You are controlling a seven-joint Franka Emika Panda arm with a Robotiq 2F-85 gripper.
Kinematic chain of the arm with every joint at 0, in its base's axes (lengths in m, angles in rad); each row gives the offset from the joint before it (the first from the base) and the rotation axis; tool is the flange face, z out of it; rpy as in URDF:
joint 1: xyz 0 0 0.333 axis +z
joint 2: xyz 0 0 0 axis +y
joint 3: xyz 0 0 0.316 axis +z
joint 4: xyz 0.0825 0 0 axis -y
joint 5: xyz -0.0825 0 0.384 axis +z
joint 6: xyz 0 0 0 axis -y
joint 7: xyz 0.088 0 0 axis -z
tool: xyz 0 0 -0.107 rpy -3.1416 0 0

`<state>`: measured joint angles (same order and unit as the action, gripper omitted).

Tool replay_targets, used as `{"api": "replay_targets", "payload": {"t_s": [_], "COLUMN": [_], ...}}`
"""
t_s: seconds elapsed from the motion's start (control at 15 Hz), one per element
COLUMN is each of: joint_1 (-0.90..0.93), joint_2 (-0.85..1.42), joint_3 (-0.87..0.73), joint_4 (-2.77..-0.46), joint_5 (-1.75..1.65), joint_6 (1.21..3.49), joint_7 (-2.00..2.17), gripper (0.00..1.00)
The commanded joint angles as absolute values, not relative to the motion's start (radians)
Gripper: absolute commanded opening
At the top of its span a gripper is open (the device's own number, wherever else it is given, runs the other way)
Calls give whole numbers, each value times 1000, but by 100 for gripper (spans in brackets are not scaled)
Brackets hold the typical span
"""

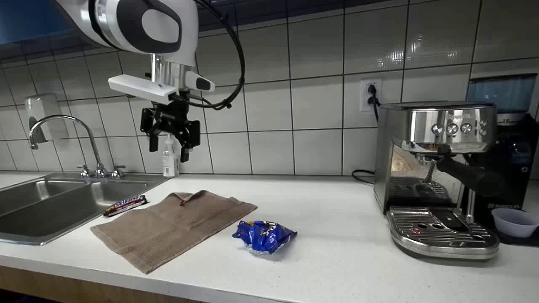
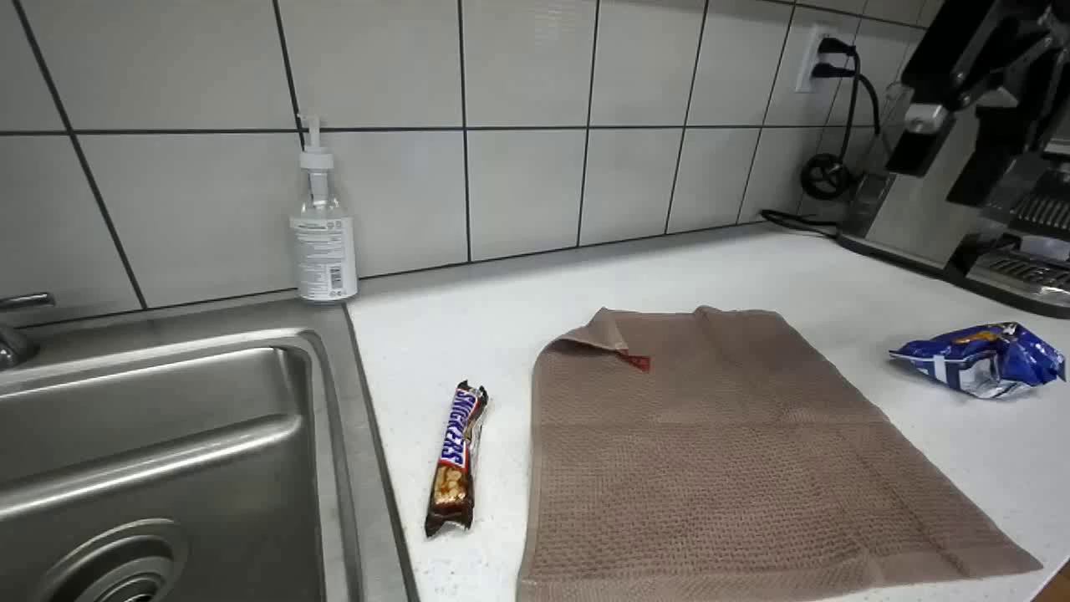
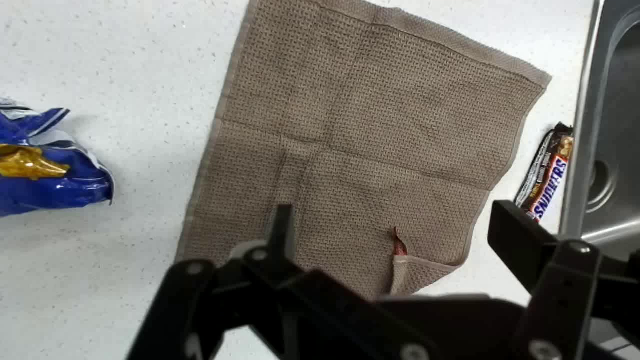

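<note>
My gripper (image 1: 169, 150) is open and empty, with its fingers pointing down, well above the counter. In the wrist view the fingers (image 3: 392, 217) stand wide apart over a brown towel (image 3: 360, 125). The towel (image 1: 177, 225) lies mostly flat, with one corner folded over and a small red tag (image 3: 399, 246) showing. A Snickers bar (image 2: 456, 460) lies between the towel and the sink; in the wrist view a finger covers one end of it (image 3: 547, 175). A crumpled blue packet (image 1: 265, 236) lies on the towel's other side and is cut off in the wrist view (image 3: 50, 175).
A steel sink (image 1: 38, 242) with a faucet (image 1: 90, 139) adjoins the counter. A pump bottle (image 2: 323, 251) stands by the tiled wall. An espresso machine (image 1: 446, 126), a grinder (image 1: 511, 160) and a light bowl (image 1: 514, 223) stand at the counter's far end.
</note>
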<state>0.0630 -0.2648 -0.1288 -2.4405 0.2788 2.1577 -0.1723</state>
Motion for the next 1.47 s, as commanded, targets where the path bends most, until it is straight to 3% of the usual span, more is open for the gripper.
{"api": "replay_targets", "payload": {"t_s": [0.0,0.73,1.4], "joint_1": [41,50,75], "joint_2": [-263,-248,-121], "joint_3": [-108,-115,-67], "joint_4": [-2439,-2450,-2411], "joint_5": [285,374,483], "joint_6": [2154,2196,2384], "joint_7": [-177,-180,-195], "gripper": [100,100,100]}}
